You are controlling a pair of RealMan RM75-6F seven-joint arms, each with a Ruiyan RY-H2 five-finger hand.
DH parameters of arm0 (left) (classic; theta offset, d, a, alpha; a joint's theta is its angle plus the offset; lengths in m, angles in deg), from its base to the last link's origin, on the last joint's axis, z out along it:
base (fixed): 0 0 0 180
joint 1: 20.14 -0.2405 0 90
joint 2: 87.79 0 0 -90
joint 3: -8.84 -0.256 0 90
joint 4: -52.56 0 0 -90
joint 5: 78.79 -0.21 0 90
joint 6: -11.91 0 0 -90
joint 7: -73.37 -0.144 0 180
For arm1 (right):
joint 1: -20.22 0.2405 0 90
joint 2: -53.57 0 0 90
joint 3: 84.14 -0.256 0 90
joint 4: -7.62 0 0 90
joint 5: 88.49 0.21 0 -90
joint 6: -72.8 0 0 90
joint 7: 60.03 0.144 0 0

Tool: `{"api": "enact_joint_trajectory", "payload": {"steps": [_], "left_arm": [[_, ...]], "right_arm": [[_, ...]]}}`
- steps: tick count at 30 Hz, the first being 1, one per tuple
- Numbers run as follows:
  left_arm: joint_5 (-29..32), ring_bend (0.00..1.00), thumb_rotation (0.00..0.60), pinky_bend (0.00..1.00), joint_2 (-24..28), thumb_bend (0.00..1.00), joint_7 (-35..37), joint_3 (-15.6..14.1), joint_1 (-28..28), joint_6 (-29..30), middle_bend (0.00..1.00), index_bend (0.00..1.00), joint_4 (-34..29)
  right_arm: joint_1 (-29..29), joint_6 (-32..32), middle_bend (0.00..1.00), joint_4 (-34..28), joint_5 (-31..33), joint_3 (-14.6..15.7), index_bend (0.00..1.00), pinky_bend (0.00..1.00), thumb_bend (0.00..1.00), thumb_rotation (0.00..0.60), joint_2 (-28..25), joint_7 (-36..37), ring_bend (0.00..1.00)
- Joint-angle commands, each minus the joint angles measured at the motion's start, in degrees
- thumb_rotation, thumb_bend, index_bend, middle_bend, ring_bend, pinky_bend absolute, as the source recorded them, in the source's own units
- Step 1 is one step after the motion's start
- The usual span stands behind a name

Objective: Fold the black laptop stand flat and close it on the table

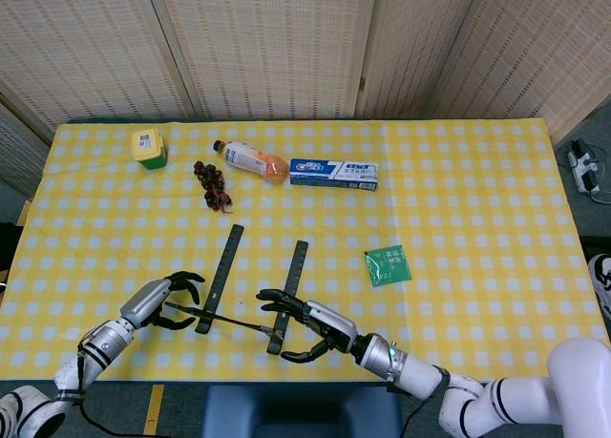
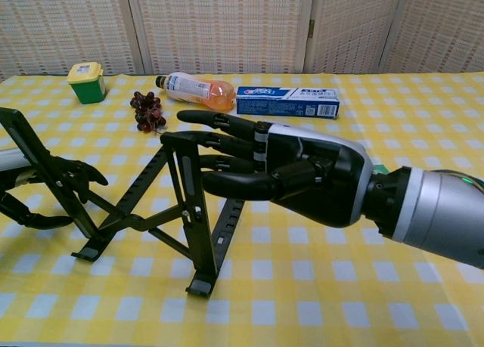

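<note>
**Laptop stand unfolded near front edge, a hand at each side**

Black laptop stand standing open and upright on the yellow checked tablecloth, close to the table's front edge, left of centre. Two long rails raised and tilted, crossed braces between them, feet resting on the cloth.

Left hand at the stand's left rail, fingers curled around it; thumb below. Contact with the rail appears made, firmness of hold not determinable.

Right hand at the stand's right rail, fingers extended and spread past the top of the rail, thumb lower. Actual contact with the rail not determinable from either view; nothing enclosed.

Toward the back edge, left to right: yellow-lidded green jar, bunch of dark grapes, drink bottle lying on its side, blue toothpaste box. Green sachet lying flat right of the stand, well apart from it.
</note>
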Motion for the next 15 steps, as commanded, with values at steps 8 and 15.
{"api": "enact_joint_trajectory", "payload": {"steps": [8,15], "left_arm": [[-0.37,0.17,0.600,0.21,-1.07,0.35,0.15,0.46,-0.39,-0.56,0.26,0.54,0.63],[-0.18,0.17,0.600,0.21,-1.19,0.35,0.13,0.82,-0.83,-0.74,0.26,0.57,0.86]], "right_arm": [[-0.15,-0.42,0.07,0.39,0.28,0.13,0.07,0.00,0.33,0.600,0.43,0.01,0.08],[-0.14,-0.62,0.07,0.56,0.31,0.07,0.07,0.00,0.33,0.600,0.62,0.17,0.08]]}}
